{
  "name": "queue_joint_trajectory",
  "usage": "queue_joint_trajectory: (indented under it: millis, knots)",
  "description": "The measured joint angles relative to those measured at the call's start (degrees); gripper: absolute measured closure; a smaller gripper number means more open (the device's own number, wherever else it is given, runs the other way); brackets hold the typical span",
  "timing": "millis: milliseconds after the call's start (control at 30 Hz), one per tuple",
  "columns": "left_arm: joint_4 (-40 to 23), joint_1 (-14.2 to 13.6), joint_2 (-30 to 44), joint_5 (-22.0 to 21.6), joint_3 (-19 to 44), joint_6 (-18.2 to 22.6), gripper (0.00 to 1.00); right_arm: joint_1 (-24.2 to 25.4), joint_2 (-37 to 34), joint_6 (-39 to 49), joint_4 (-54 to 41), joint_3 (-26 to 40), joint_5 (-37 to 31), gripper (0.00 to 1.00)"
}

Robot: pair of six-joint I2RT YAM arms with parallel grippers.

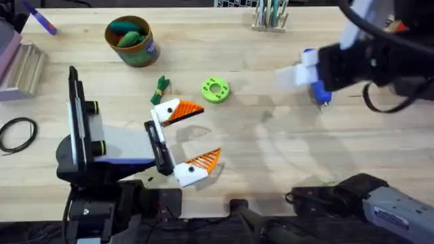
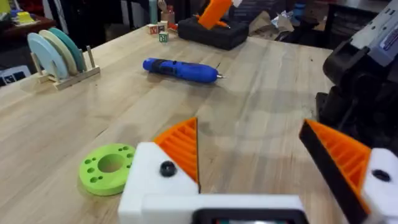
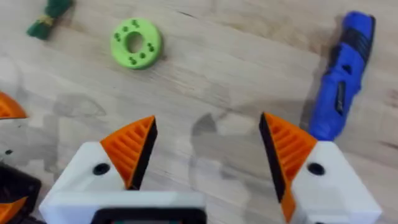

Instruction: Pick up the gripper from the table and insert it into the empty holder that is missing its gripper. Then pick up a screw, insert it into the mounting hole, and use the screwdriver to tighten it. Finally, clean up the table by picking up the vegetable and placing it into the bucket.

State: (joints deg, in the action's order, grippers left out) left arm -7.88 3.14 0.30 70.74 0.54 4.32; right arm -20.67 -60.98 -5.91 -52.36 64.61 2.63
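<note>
Right gripper (image 3: 208, 155) spread wide above table beside screwdriver (image 3: 341, 78); left gripper (image 1: 184, 142) spread, resting low

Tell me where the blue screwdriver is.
The screwdriver lies on the table's right side in the overhead view, under the right arm and right of the green ring.

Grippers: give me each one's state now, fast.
Left gripper: open, holding nothing, near the green disc.
Right gripper: open, holding nothing, beside the screwdriver lying on the table.
</note>
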Motion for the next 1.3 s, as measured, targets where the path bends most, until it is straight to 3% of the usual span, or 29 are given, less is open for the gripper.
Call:
queue_joint_trajectory:
  millis: [233,533,733,767,1067,1300]
  knots:
    - [0.0,0.0,0.0,0.0,0.0,0.0,0.015,6.8,4.1,-1.6,-0.4,-3.9,0.0,0.010]
    - [0.0,0.0,0.0,0.0,0.0,0.0,0.037,7.4,4.1,-1.8,-0.4,-4.0,0.0,0.010]
    - [0.0,0.0,0.0,0.0,0.0,0.1,0.934,7.4,4.1,-1.8,-0.4,-4.0,0.0,0.010]
    - [0.0,0.0,0.0,0.0,0.0,0.3,0.980,7.4,4.1,-1.8,-0.4,-4.0,0.0,0.010]
    - [0.0,0.0,0.0,0.0,0.0,0.4,0.988,7.6,3.3,-1.9,-0.2,-4.0,-1.8,0.010]
    - [0.0,0.0,0.0,0.0,0.0,0.4,0.988,13.4,-1.3,-2.0,-0.5,-3.9,-3.1,0.010]
